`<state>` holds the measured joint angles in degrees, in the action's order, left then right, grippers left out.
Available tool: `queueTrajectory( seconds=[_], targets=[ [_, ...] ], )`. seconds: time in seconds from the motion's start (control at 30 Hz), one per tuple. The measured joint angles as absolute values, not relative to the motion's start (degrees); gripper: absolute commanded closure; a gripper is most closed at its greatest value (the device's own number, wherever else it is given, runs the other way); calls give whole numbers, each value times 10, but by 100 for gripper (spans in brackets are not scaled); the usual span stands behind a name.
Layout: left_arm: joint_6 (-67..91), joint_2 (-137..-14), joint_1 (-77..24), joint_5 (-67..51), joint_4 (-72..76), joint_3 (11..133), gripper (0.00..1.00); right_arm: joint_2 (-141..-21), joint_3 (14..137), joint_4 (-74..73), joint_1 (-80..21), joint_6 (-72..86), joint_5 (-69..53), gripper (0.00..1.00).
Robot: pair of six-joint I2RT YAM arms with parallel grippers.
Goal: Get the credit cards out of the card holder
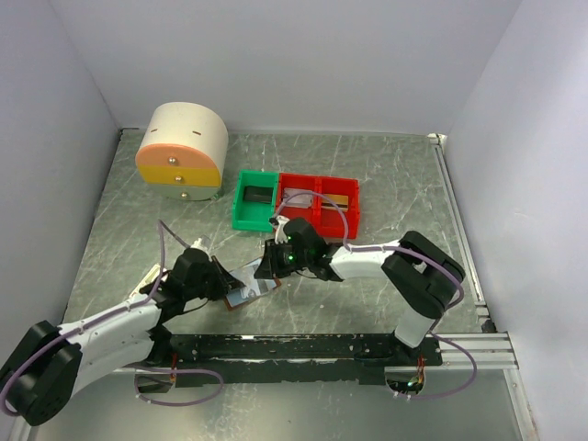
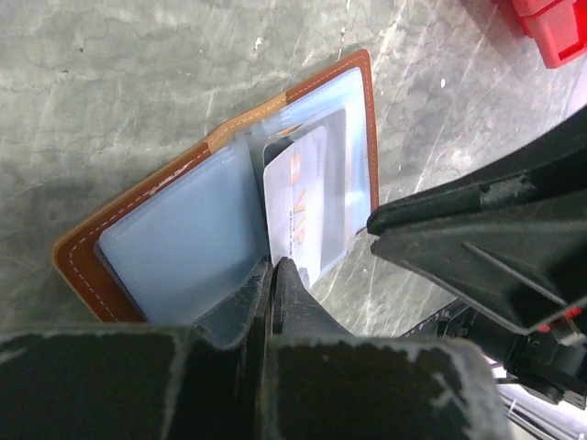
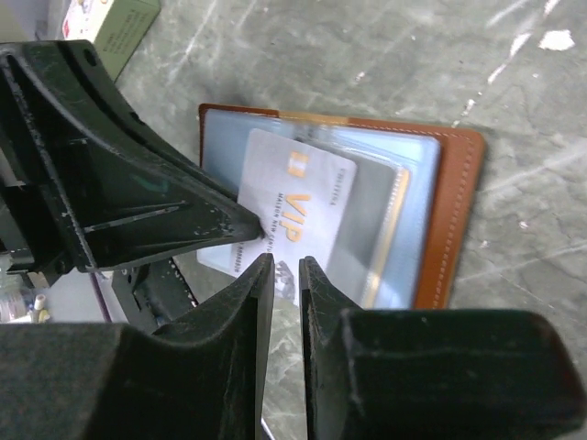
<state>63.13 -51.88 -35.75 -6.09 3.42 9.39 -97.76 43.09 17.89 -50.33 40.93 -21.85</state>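
Card holder (image 2: 174, 243) lies open, VIP card (image 3: 295, 197) protruding. My left gripper (image 2: 273, 268) is pinched shut at its edge. Right gripper (image 3: 285, 268) stands narrow, grip unclear.

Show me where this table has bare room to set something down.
Bare tabletop right of the red bins, and between the drawer unit and the left arm. Crowded: mid-table, where the left gripper and right gripper meet over the card holder.

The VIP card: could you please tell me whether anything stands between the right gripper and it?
Nothing visible does. The right gripper sits at the near edge of the VIP card, which pokes from the card holder. The left gripper is off to one side.
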Motion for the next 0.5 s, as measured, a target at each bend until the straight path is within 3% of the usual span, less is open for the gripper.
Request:
queueTrajectory(
  seconds=[0.2, 0.5],
  targets=[
    [615, -543, -357, -60, 8, 122, 90, -992, 437, 193, -514, 418, -208, 82],
    [614, -531, -357, -63, 12, 110, 67, -1027, 447, 199, -514, 437, -180, 82]
  ],
)
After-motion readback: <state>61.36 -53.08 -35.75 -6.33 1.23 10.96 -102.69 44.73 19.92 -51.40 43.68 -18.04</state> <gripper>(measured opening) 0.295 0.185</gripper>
